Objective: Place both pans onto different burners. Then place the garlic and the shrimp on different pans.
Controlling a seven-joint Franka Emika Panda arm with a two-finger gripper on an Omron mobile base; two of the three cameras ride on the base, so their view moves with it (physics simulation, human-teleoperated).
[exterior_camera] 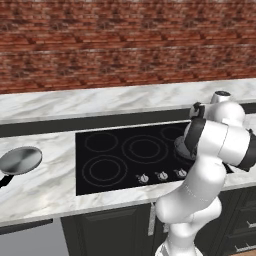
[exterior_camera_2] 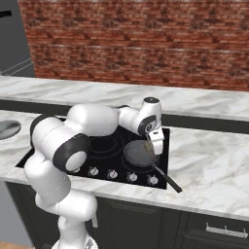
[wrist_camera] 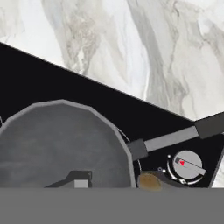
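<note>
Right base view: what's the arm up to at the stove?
The arm's gripper hangs over the right rim of the darker grey pan, which sits on a burner at the right end of the black cooktop, handle out past the right edge. Whether the jaws are open is not clear. The silver pan lies on the marble counter left of the cooktop, not yet on a burner.

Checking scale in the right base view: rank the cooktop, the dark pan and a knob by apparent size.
1. cooktop
2. dark pan
3. knob
The gaps are large, so nearness does not change the order.
</note>
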